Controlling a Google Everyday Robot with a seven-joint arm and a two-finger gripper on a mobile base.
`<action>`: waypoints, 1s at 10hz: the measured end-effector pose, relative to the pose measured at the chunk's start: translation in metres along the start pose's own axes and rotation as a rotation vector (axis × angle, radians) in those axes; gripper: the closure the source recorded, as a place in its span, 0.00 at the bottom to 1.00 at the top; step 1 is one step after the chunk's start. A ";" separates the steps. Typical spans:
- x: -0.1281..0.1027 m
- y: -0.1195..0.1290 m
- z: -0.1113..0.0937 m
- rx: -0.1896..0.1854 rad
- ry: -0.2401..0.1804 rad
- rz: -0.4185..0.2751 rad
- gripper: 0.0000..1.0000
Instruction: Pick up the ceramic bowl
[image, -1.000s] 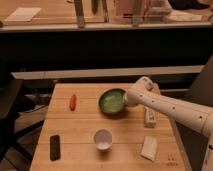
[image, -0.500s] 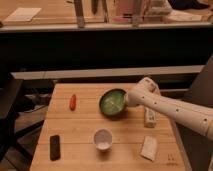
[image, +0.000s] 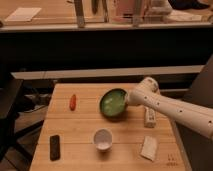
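Note:
The ceramic bowl (image: 113, 103), green inside with a dark rim, is over the middle of the wooden table (image: 80, 130). It is tilted, with its inside facing the camera. My gripper (image: 128, 99) is at the bowl's right rim and shut on it. The white arm (image: 170, 107) reaches in from the right. The fingertips are hidden against the rim.
A small white cup-like bowl (image: 103, 138) stands in front of the green bowl. A red-orange item (image: 73, 102) lies to the left, a black device (image: 54, 147) at front left, a white packet (image: 149, 148) at front right and a pale bar (image: 149, 117) under the arm.
The arm's wrist has shifted slightly to the right. The bowl stays at about the same spot and still looks tilted.

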 end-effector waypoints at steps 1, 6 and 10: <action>0.001 0.001 -0.001 0.003 0.001 -0.010 1.00; 0.003 0.003 -0.011 0.030 0.014 -0.070 1.00; 0.002 0.003 -0.020 0.052 0.022 -0.096 1.00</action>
